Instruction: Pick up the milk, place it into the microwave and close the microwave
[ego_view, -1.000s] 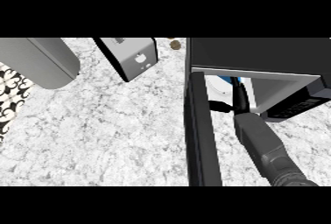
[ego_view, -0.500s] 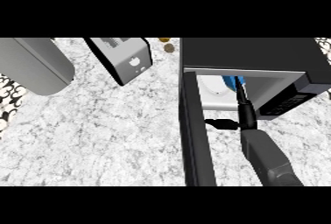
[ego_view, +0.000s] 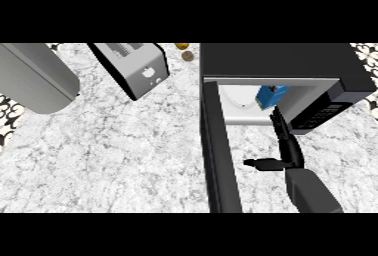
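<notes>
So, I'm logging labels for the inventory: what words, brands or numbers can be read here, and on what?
None can be read.
Milk carton in the microwave: blue print, too blurred to read.
Microwave's control panel: rows of buttons, markings too small.
Toaster: only knobs, no text.

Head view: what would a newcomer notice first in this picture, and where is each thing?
The black microwave at the upper right stands open, its door swung out toward the lower edge. A blue milk carton sits inside by the white plate, and the right hand's fingers extend into the opening up to it, thumb out to the left. At the upper left stand a toaster and a grey rounded appliance on the marbled counter.
</notes>
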